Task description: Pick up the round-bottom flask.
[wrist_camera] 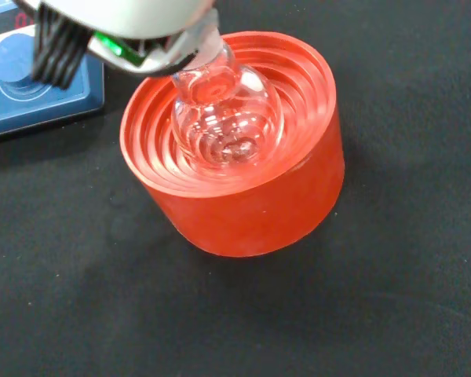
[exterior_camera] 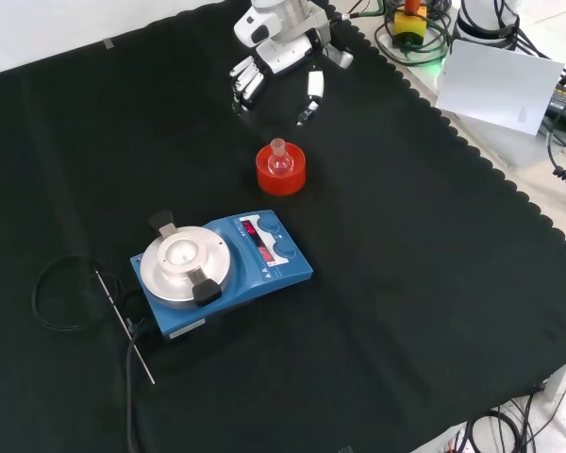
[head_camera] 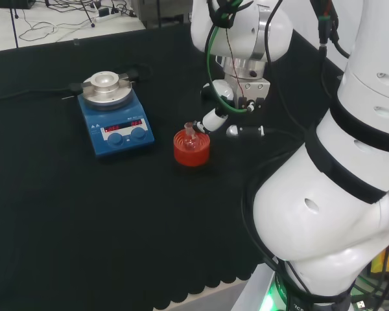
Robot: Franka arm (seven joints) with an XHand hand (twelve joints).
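The hand (exterior_camera: 281,58) hangs at the upper middle of the front view, fingers (exterior_camera: 246,83) half-curled, holding nothing, thumb (exterior_camera: 312,88) pointing down toward the flask (exterior_camera: 280,159). In the head view a fingertip sits just beside the flask's neck; touching or not, I cannot tell. The clear flask stands upright in the red stand (exterior_camera: 281,171), just below the hand in the front view, near the centre of the desk (exterior_camera: 434,283). Lower left of the stand in that view lies a blue stirrer (exterior_camera: 222,271) with a round metal plate, well apart from the hand.
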